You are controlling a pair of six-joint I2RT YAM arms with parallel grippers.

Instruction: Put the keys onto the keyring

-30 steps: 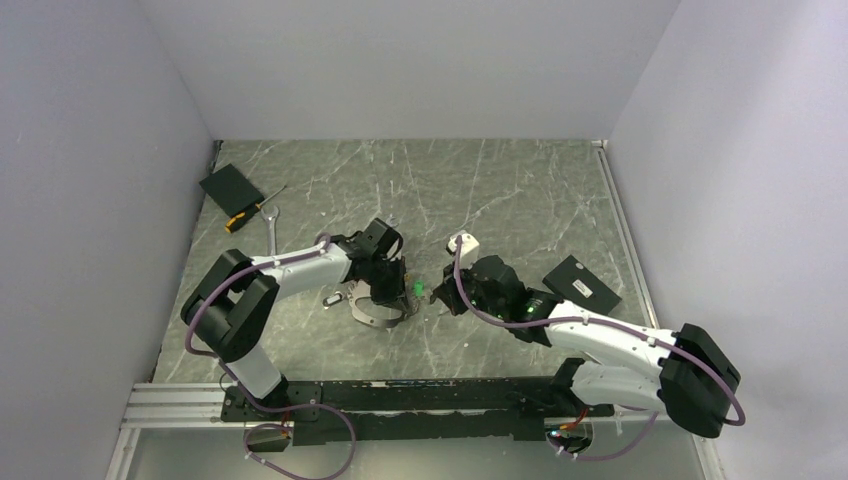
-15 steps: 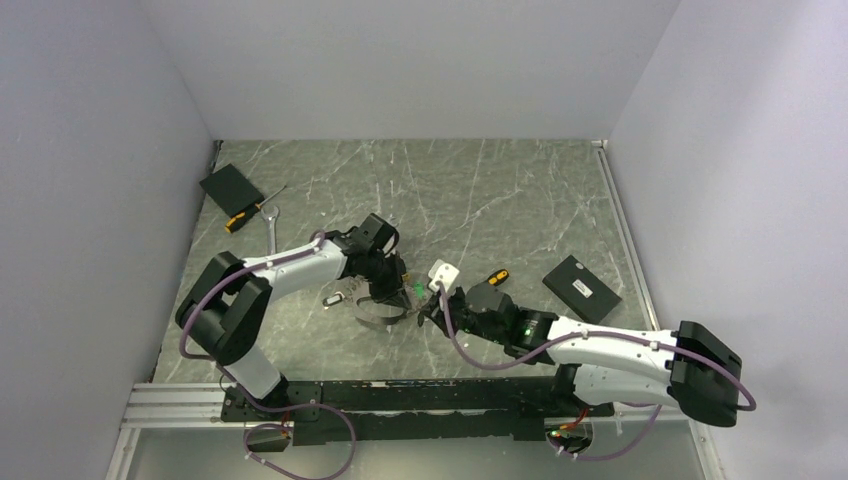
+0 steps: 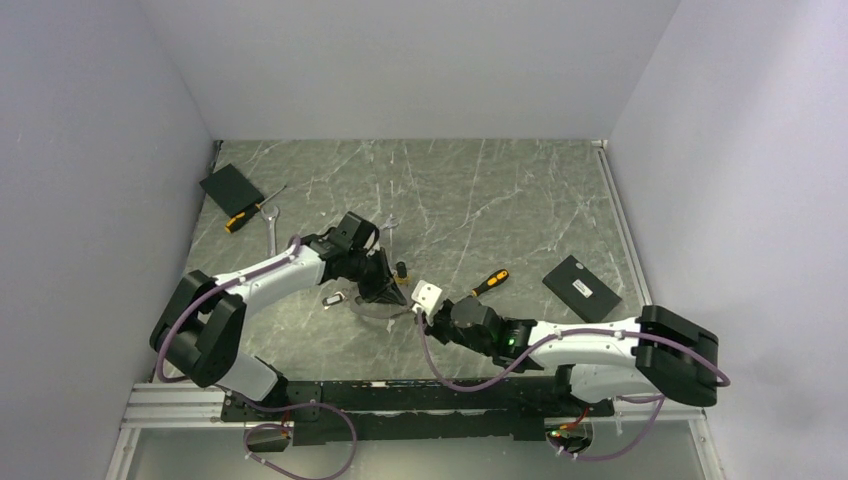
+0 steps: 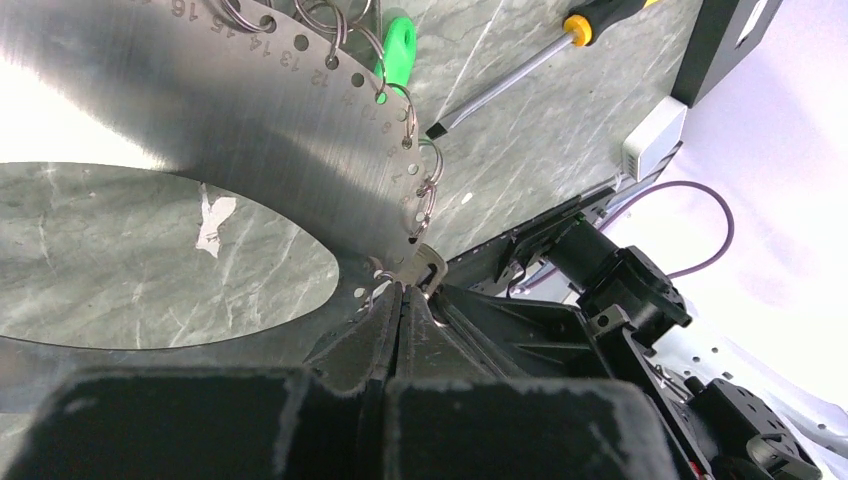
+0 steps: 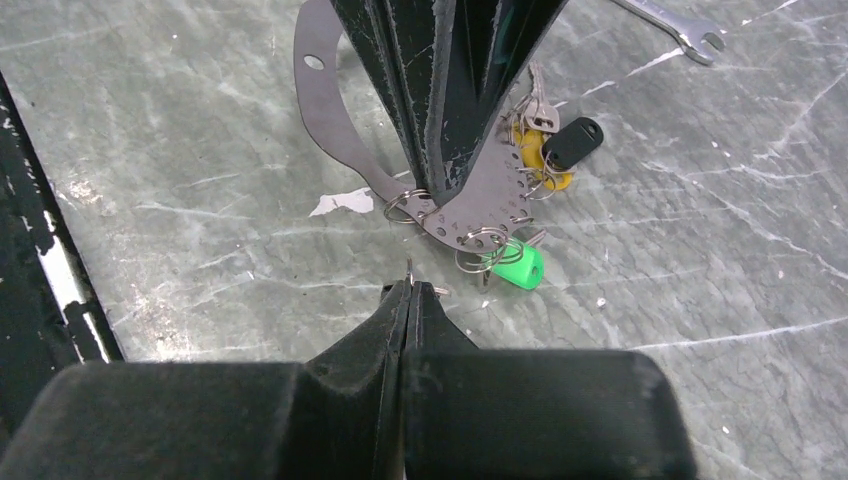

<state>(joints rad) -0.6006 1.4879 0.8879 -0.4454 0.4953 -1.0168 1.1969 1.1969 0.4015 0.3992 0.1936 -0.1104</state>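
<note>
Your left gripper (image 4: pixel 403 292) pinches the keyring (image 4: pixel 250 120); your right gripper (image 5: pixel 410 290) is closed (contents unclear). Nudging the green key (image 5: pixel 515 268) at two o'clock could twist the keyring loose.

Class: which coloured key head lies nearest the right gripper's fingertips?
The green key; the yellow key and black key sit farther back along the keyring.
</note>
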